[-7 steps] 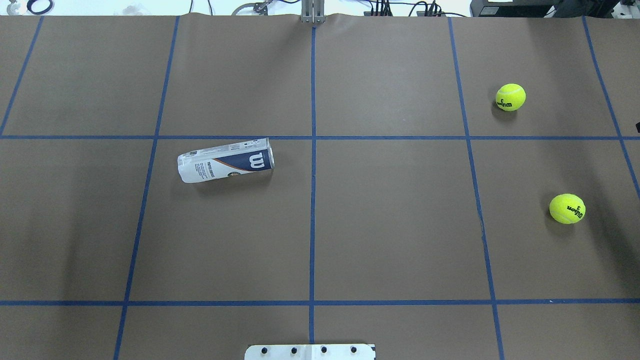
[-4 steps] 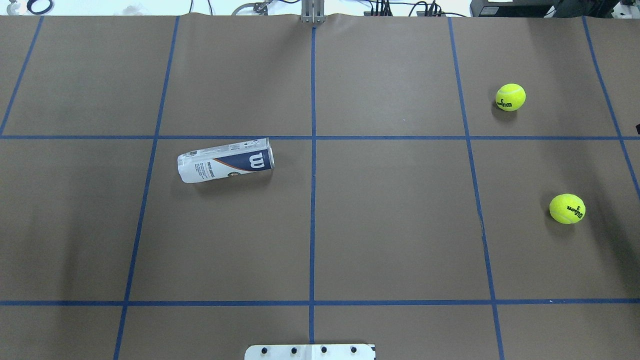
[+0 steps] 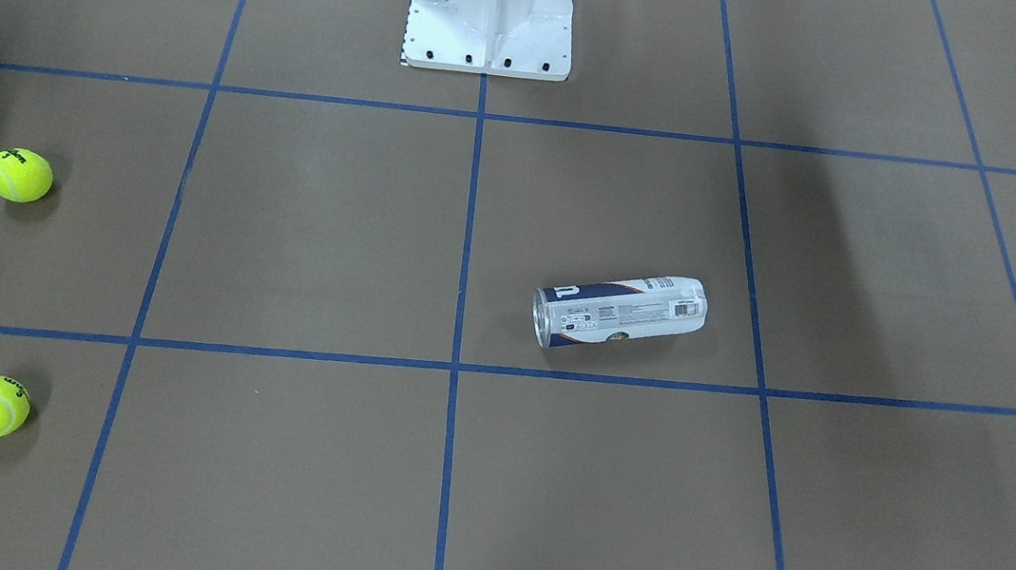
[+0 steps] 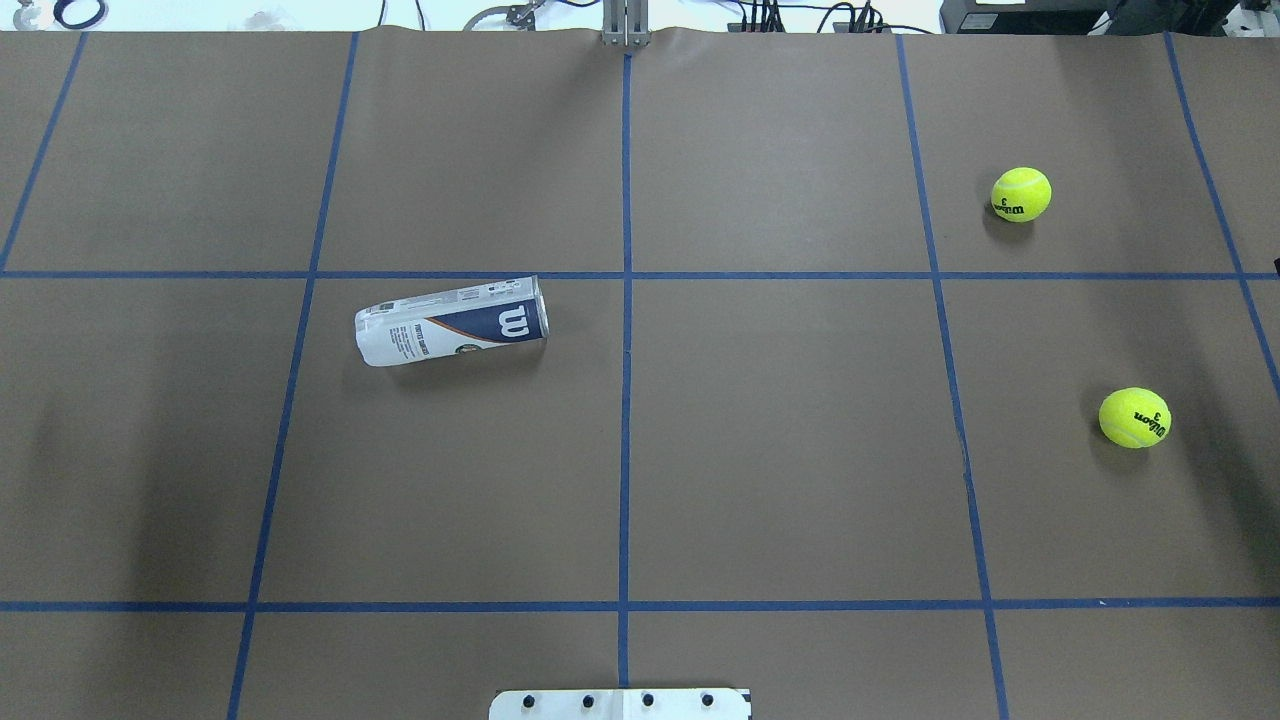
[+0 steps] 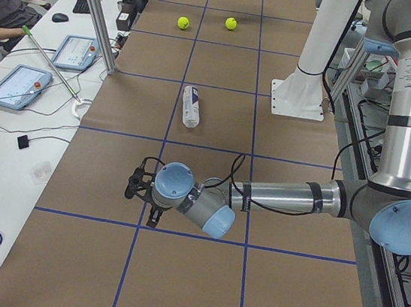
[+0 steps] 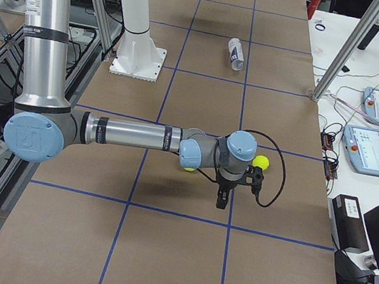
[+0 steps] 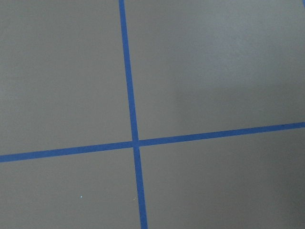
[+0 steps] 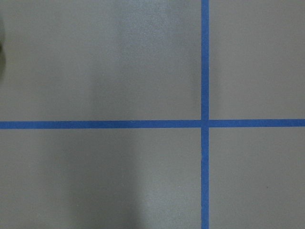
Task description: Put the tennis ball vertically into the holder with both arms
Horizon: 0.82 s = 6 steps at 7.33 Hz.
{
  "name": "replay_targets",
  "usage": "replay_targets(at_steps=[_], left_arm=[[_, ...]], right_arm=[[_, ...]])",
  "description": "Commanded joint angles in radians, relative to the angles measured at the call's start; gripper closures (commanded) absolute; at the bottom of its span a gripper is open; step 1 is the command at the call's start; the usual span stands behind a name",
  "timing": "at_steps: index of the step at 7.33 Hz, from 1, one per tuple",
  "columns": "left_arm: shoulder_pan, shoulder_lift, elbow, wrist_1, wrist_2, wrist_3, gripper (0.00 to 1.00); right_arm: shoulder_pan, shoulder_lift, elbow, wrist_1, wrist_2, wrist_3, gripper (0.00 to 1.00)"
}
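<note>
Flat on its side on the tabletop [image 4: 780, 480]: the holder [image 4: 452, 322], at about 9 o'clock from the middle of the overhead view, just beside the centre line of blue tape [image 4: 625, 400] and just below a cross line, touching neither. Long axis close to 9-to-3 o'clock, tipped slightly toward 2 at the navy end with the white W; white printed end toward 9. From across the tabletop, same holder [image 3: 620, 312] with a round rimmed end at that view's 9 o'clock, by the navy band. Well apart from it, two tennis balls: far ball [image 4: 1021, 194] at 2 o'clock, near ball [image 4: 1135, 417] just past 3 o'clock. In the left side view, left arm [image 5: 283, 198] stretched low across the tabletop, left tool [image 5: 142, 194] aimed down over brown paper, well short of the holder. In the right side view, right arm [image 6: 133, 134] stretched out likewise, right tool [image 6: 222, 199] aimed down, near the far ball, near ball partly hidden behind the wrist. Fingers wide apart on both tools. Both wrist views: only brown paper and a tape crossing
</note>
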Motion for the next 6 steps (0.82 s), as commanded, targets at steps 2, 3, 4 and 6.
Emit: replay_targets(at_steps=[2,3,4,6], left_arm=[[0.173,-0.203,-0.001,-0.009,-0.002,0.004,0.01],[0.221,-0.266,-0.001,-0.008,-0.002,-0.005,0.01],[0.281,-0.323,0.000,-0.005,0.006,-0.009,0.01],[0.393,-0.412,-0.001,-0.008,0.057,-0.021,0.01]], right_arm=[[-0.002,-0.006,0.006,0.002,0.012,0.002,0.00],[-0.002,-0.006,0.006,0.004,0.012,0.000,0.00],[-0.002,-0.006,0.004,0.004,0.012,0.002,0.00],[-0.002,0.000,0.004,0.004,0.012,0.003,0.00]])
